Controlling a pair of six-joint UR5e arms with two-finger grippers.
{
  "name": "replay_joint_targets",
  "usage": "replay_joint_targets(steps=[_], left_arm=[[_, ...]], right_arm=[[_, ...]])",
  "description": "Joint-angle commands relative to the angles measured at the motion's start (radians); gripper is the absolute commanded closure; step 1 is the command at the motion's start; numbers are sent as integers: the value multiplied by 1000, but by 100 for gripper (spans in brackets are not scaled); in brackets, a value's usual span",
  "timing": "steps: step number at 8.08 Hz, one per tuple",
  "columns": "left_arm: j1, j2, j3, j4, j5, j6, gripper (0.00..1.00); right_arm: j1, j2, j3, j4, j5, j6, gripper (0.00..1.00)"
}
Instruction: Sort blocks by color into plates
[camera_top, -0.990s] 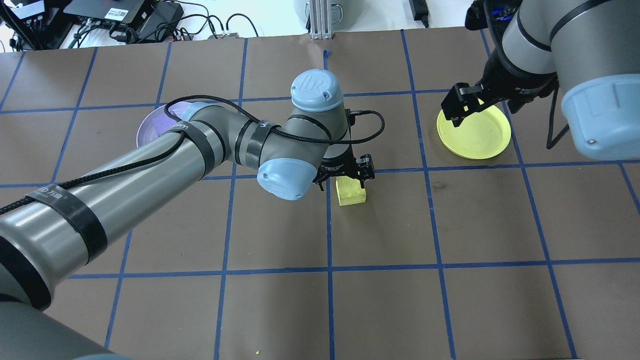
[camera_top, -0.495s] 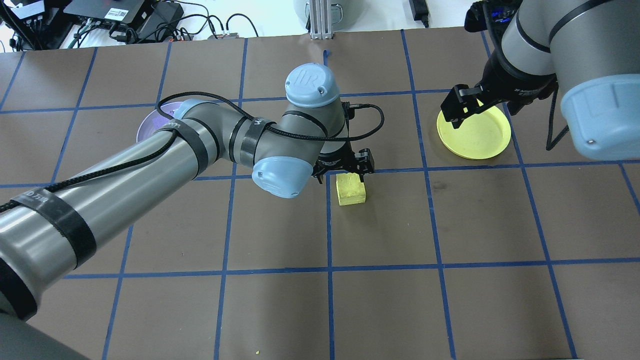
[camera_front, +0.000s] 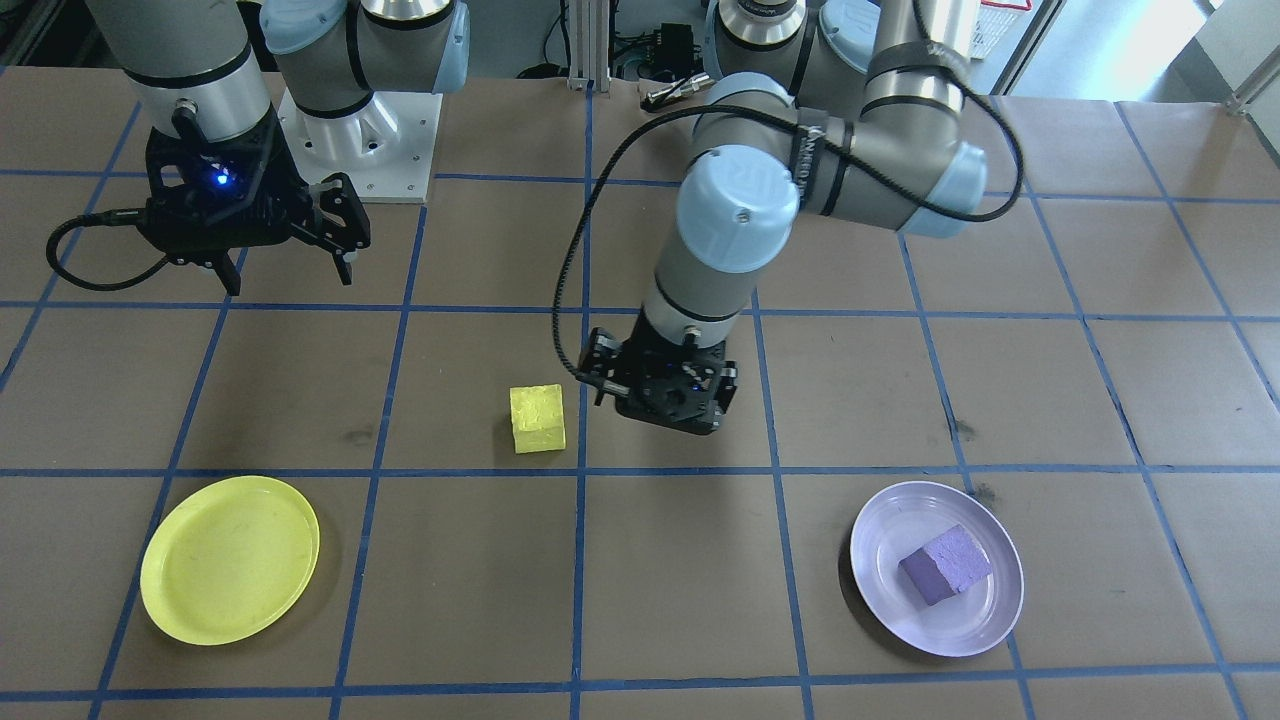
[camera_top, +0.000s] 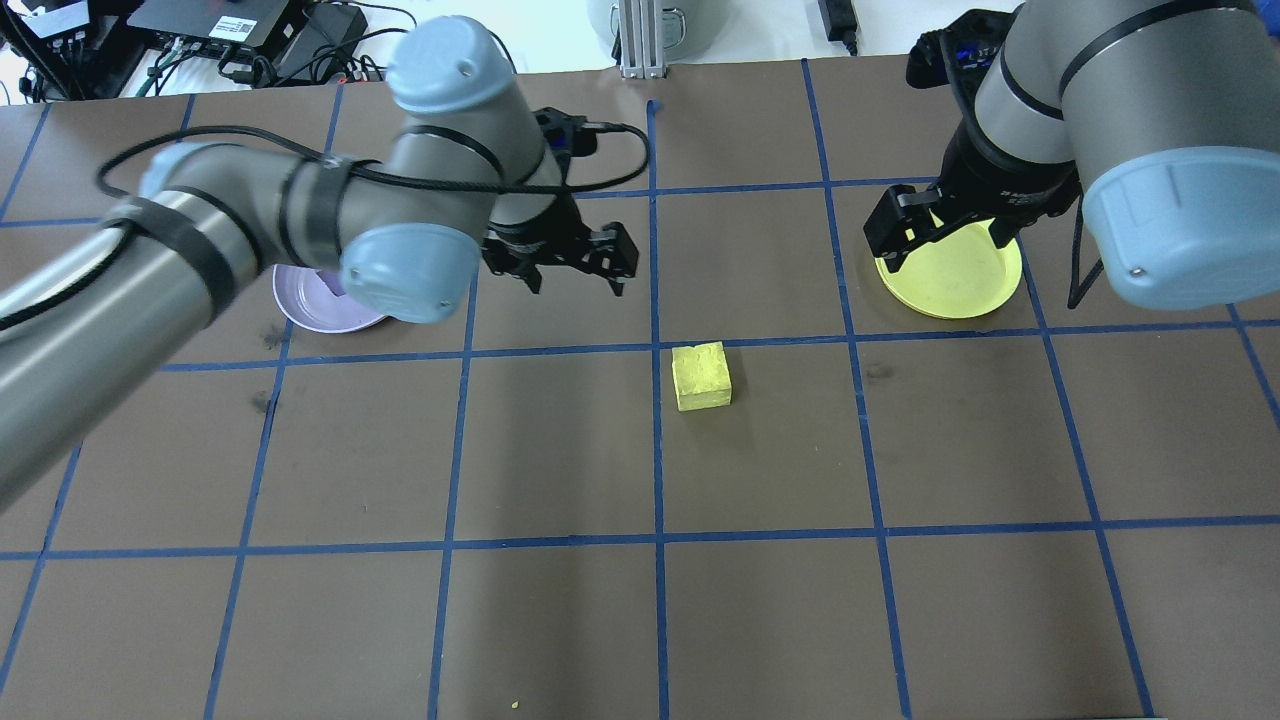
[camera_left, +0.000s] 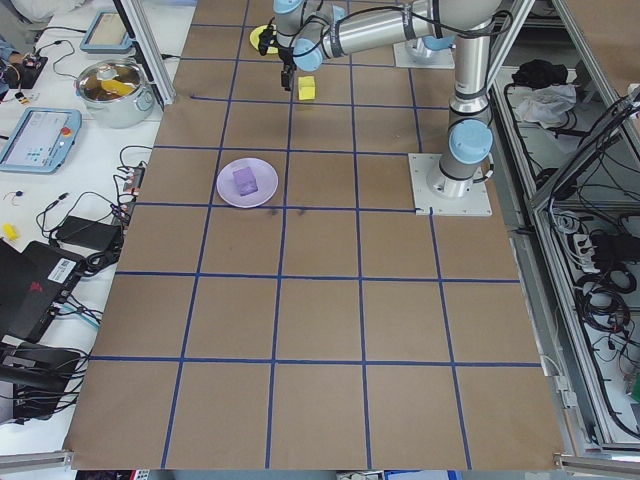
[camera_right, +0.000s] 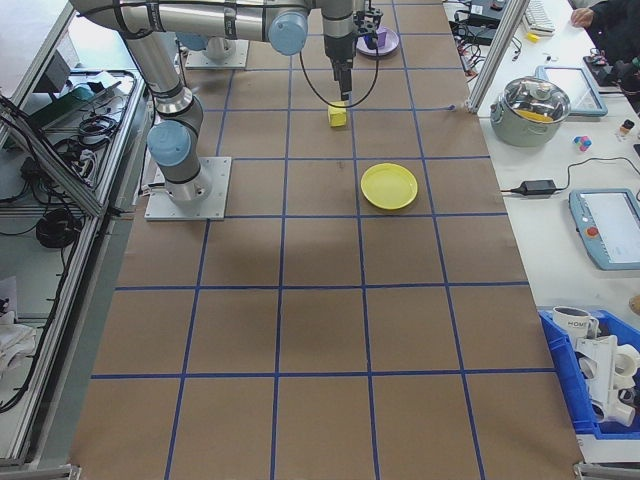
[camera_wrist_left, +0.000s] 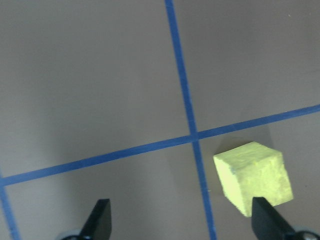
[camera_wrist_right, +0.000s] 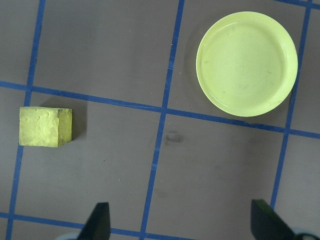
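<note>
We count two blocks, yellow (camera_top: 701, 376) and purple (camera_front: 945, 565), and two plates (camera_front: 229, 558) (camera_front: 890, 600); both hands (camera_top: 574, 273) (camera_top: 935, 228) are spread, empty. Only the front and left views show purple fully.

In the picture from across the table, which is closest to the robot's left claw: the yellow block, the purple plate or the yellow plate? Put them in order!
From the left gripper:
1. Yellow block, just beside it on the view's left.
2. Purple plate, lower right, with the purple block in it.
3. Yellow plate, far lower left.
</note>
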Motion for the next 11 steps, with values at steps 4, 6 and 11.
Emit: replay_joint_targets(steps=[4, 6, 11], left_arm=[[291, 194, 113, -384, 139, 199, 0], [308, 247, 174, -527, 131, 200, 0], [307, 379, 195, -620, 142, 204, 0]], right_arm=[[232, 207, -1, -195, 41, 64, 0], [279, 293, -14, -229, 38, 167, 0], [294, 461, -32, -265, 57, 284, 0]])
